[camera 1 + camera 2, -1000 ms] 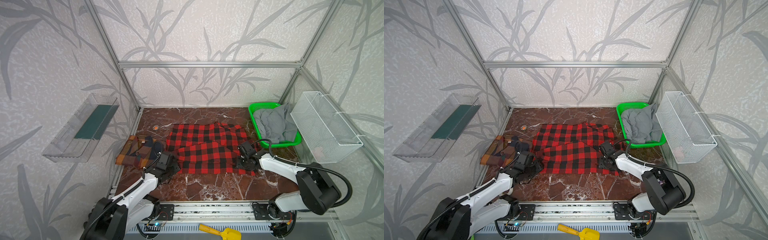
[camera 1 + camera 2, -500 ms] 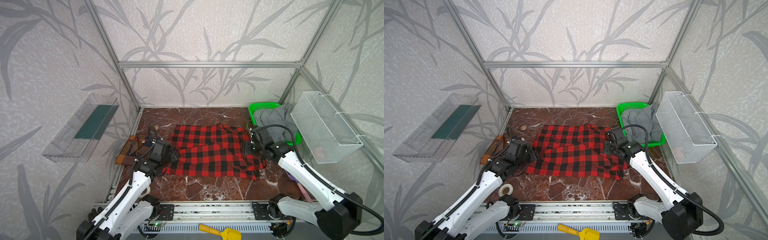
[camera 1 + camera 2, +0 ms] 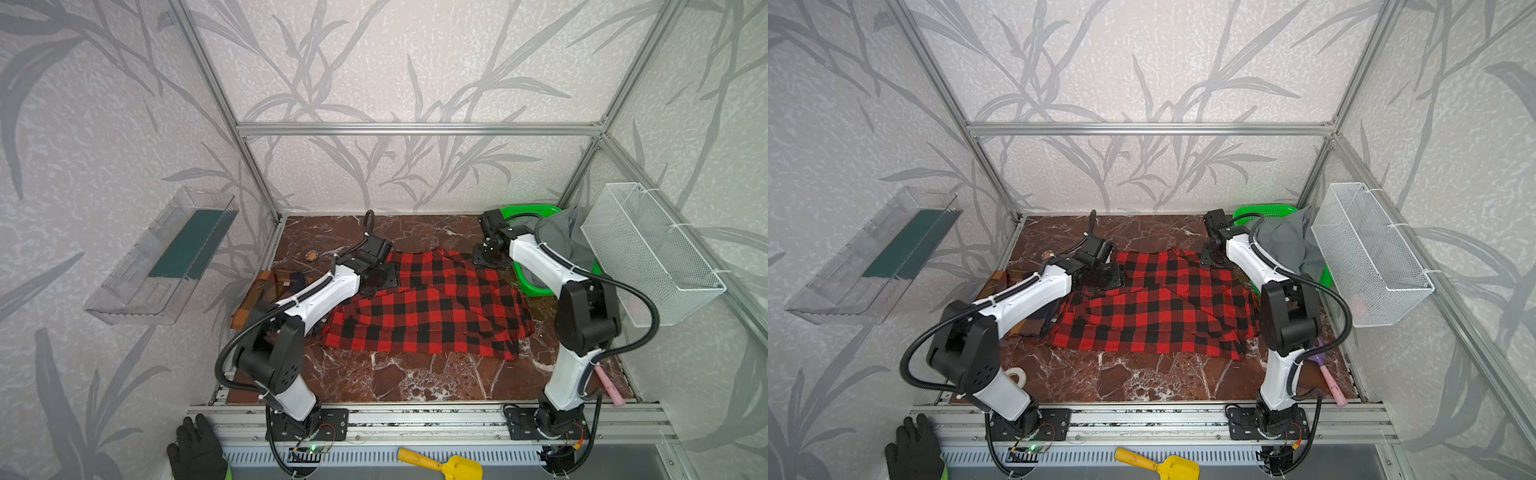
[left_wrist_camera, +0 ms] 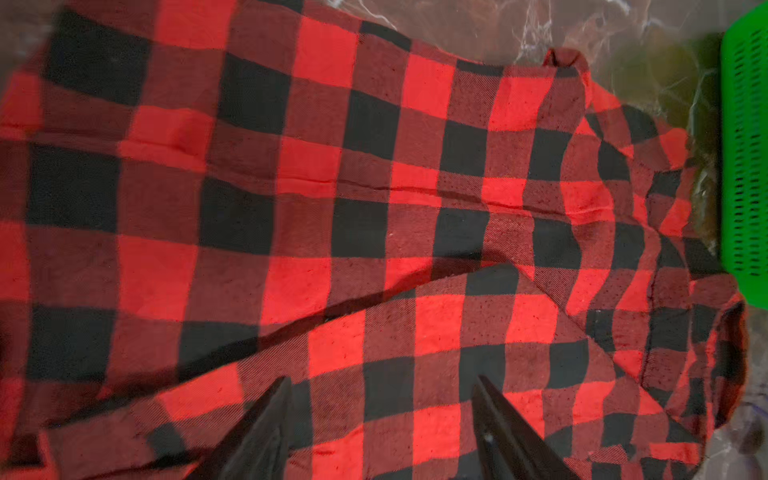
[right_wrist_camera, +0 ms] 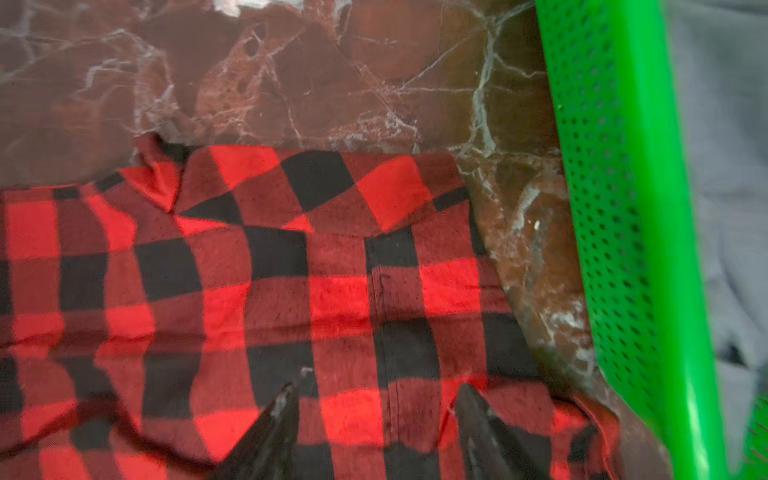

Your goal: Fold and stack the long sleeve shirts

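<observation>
On the surface (image 3: 395,378), the red-and-black shirt (image 3: 428,307) lies spread, long axis running left to right. You have the left tool (image 4: 381,380) over its far left corner and the right tool (image 5: 376,388) over its far right corner, both wide and empty.

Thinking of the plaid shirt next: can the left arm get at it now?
Probably yes: the plaid shirt lies just below the left arm, nothing visibly on it, and the fingers are open and empty.

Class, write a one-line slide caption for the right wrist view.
Open right gripper over the red-and-black check shirt on the marble table, green basket beside it.
</observation>
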